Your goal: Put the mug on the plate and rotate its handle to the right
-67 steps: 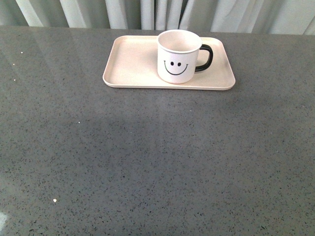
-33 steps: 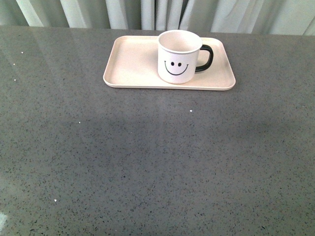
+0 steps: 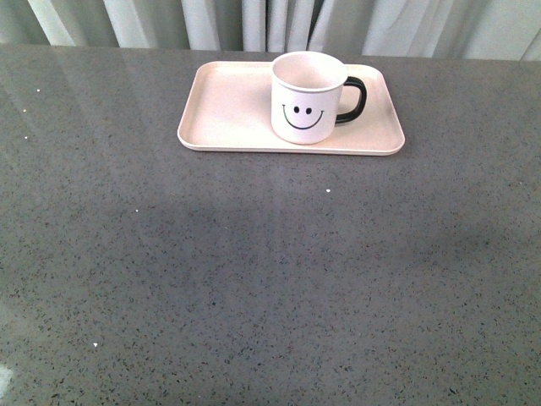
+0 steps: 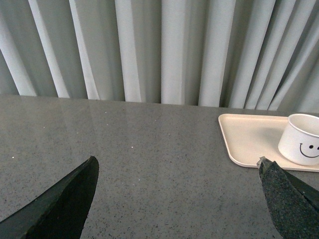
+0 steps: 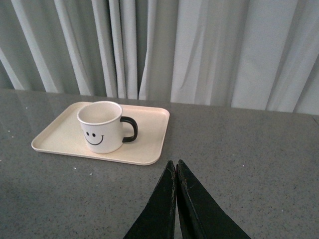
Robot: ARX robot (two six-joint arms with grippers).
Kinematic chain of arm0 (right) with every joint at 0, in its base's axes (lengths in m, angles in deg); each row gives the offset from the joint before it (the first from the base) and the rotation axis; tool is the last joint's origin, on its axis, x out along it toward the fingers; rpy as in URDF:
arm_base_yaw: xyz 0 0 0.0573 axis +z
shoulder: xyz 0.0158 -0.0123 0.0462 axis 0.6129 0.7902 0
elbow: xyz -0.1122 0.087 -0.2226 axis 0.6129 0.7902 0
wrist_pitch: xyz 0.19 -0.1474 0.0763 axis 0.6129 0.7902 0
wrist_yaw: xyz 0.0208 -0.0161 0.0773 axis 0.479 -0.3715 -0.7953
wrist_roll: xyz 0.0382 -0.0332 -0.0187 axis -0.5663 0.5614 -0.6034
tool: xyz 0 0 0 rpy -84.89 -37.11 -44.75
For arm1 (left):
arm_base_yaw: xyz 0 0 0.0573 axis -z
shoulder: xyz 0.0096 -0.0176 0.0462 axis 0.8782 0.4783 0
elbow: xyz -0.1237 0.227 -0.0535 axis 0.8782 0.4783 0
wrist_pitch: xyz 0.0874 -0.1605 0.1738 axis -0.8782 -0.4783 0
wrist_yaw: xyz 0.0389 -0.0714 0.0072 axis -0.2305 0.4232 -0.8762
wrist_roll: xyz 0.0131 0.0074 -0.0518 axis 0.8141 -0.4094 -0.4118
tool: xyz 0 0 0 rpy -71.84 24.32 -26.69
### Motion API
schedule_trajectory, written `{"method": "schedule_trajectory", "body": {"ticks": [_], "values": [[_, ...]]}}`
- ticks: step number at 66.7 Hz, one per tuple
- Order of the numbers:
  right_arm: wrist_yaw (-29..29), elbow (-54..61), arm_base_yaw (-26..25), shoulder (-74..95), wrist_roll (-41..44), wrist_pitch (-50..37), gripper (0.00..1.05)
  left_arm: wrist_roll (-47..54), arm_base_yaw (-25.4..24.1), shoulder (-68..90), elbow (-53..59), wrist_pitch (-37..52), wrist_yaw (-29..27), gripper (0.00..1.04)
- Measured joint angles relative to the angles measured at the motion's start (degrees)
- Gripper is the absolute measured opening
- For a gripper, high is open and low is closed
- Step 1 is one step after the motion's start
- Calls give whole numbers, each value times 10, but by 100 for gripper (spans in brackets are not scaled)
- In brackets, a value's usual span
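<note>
The cream-white mug [image 3: 306, 97] with a black smiley face stands upright on the pale pink plate [image 3: 228, 114] at the far middle of the table. Its black handle [image 3: 356, 99] points right. Neither arm shows in the front view. In the left wrist view my left gripper [image 4: 177, 172] is open and empty over bare table, with the plate [image 4: 244, 137] and mug [image 4: 300, 139] off to one side. In the right wrist view my right gripper [image 5: 176, 165] is shut and empty, apart from the plate [image 5: 144, 137], the mug [image 5: 101, 127] and its handle [image 5: 130, 129].
The grey speckled table [image 3: 270, 279] stretches wide in front of the plate. Pale curtains [image 3: 270, 21] hang behind the table's far edge.
</note>
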Motion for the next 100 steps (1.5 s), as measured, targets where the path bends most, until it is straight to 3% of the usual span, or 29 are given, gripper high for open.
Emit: {"method": "schedule_trajectory", "body": {"ticks": [31, 64, 71, 86, 97, 100], "values": [[0, 0, 0, -147, 0, 139, 2, 0, 0, 0, 0, 0, 0, 95], [0, 0, 0, -235, 0, 226, 2, 0, 0, 0, 0, 0, 0, 95], [0, 0, 0, -312, 0, 319, 2, 0, 0, 0, 0, 0, 0, 96], [0, 0, 0, -331, 0, 326, 2, 0, 0, 0, 0, 0, 0, 96], [0, 0, 0, -331, 0, 326, 29, 0, 0, 0, 0, 0, 0, 95], [0, 0, 0, -332, 0, 326, 41, 0, 0, 0, 0, 0, 0, 96]]}}
